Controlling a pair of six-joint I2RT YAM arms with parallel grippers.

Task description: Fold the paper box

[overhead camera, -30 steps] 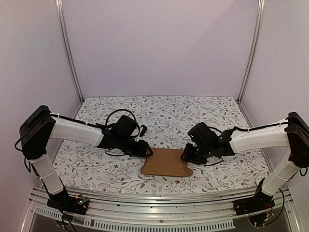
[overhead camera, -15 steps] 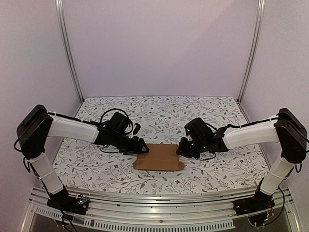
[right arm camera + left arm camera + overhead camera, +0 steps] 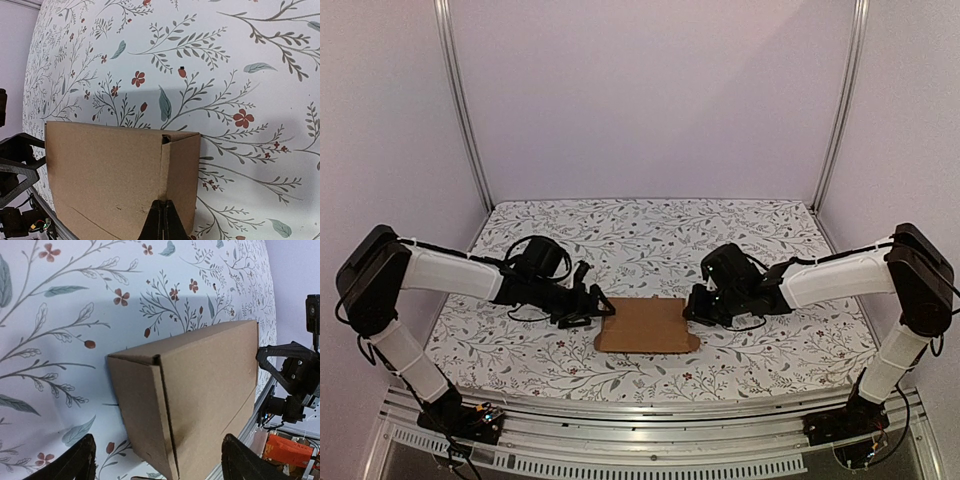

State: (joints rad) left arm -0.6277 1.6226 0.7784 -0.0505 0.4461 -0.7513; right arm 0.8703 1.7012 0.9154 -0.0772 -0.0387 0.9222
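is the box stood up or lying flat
Stood up: the paper box rests in its raised shape on the table, one end panel creased over, side walls standing.

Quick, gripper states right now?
Left gripper: open, holding nothing.
Right gripper: closed beside the box edge.

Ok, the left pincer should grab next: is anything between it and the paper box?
Nothing visible. The left pincer is open and faces the paper box directly; the right pincer is at the box's opposite end.
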